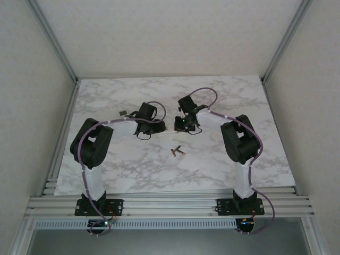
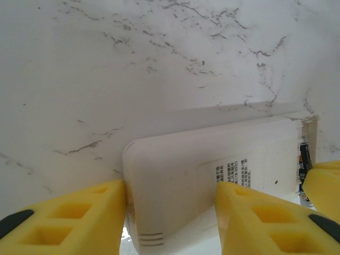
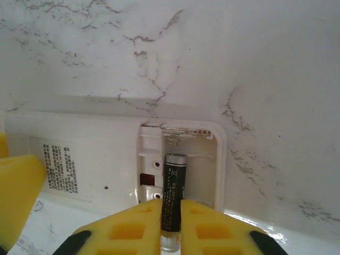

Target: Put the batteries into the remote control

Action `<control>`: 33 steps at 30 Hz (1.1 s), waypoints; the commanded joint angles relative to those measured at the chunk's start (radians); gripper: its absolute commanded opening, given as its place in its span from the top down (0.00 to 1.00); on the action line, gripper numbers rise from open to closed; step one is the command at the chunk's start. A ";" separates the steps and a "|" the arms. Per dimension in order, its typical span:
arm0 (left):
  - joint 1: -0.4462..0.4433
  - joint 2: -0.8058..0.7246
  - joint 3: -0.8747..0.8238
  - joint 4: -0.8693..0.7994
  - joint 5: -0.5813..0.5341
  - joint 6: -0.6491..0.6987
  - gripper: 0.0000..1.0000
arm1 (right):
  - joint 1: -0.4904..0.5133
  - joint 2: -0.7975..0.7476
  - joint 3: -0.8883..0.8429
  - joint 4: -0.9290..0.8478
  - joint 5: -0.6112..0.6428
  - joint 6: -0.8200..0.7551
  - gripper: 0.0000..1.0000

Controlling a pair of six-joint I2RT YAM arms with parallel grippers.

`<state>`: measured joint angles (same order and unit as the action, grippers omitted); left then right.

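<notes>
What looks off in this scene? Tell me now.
The remote lies back up with its battery bay uncovered. One battery, pinched in the right end effector, has only its upper end in the bay. Three loose batteries lie askew on the table.

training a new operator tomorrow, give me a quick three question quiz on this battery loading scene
1. True or false: the battery compartment of the remote control is closed.
2. The right gripper holds: a) a battery, b) a cover, c) nothing?
3. Where are the spare batteries?
Key: 1 false, it is open. 2 a. 3 loose on the table, near its middle.
</notes>
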<state>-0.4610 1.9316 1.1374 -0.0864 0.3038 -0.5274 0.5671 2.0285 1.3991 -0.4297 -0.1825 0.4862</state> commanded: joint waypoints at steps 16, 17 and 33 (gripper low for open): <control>0.008 0.020 0.009 -0.001 0.001 0.010 0.56 | -0.003 0.082 0.012 0.134 0.001 -0.065 0.91; 0.010 0.021 0.008 -0.001 -0.001 0.010 0.57 | -0.003 0.084 0.011 0.149 0.003 -0.070 0.91; 0.018 0.013 -0.010 0.015 0.004 0.000 0.58 | -0.006 -0.025 -0.076 0.272 0.003 -0.055 0.93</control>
<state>-0.4519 1.9316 1.1370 -0.0872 0.3042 -0.5278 0.5587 2.0148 1.3548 -0.3496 -0.1997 0.4305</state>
